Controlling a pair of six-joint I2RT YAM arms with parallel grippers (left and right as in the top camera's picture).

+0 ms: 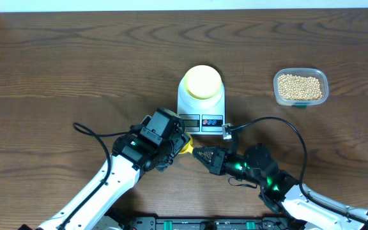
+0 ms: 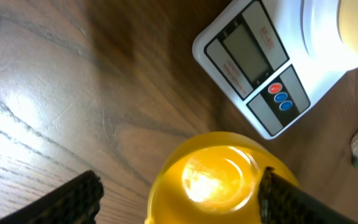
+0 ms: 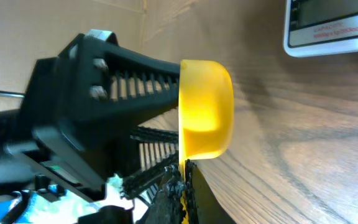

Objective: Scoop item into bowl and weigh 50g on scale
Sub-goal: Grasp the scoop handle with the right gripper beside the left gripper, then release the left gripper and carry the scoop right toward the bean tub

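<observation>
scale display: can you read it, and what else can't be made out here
scale display: too small overhead, no legible digits in left wrist, cut off by the top edge in right wrist.
bowl contents: washed out overhead, cropped by the edge in left wrist.
yellow scoop: mostly hidden overhead under the left gripper; handle hidden in right wrist by the right gripper shut on it.

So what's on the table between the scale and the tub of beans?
Nothing: in the overhead view only bare table separates the scale from the clear tub holding the beans.
</observation>
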